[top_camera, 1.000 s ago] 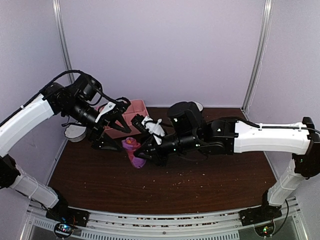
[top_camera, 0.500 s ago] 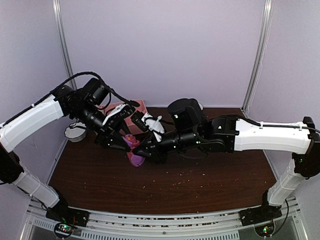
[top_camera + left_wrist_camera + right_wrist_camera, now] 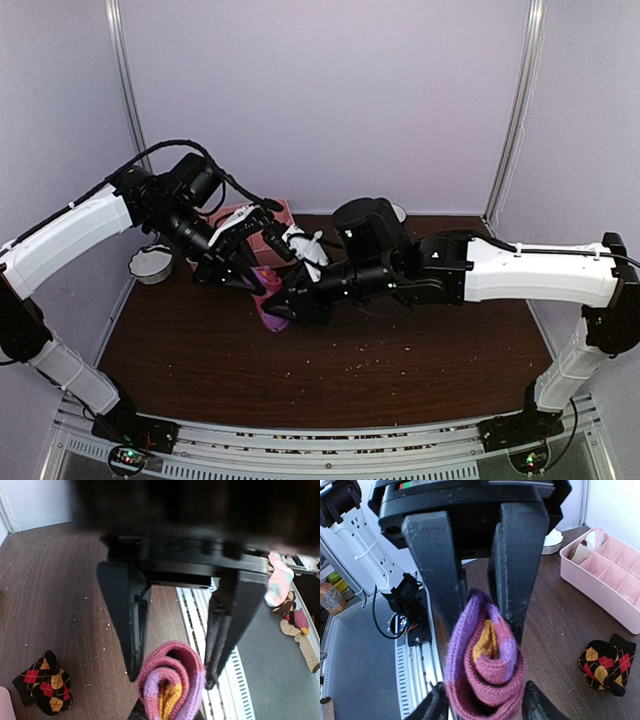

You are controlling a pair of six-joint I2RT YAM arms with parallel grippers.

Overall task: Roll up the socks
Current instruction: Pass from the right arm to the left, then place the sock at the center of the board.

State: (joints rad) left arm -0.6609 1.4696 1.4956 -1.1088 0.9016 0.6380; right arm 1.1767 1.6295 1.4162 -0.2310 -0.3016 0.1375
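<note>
Fingers of my left gripper pinched the magenta sock roll above the table; my right gripper straddled it, hold unclear. If both slackened, I feared it would unroll.

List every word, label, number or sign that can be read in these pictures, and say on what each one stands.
No text can be read in any view.
At the top edge of the right wrist view, the red and green patch: too blurred to tell whether it bears writing.
On the pink-and-purple sock, the black argyle sock and the pink tray: no lettering, only pattern or plain colour.
</note>
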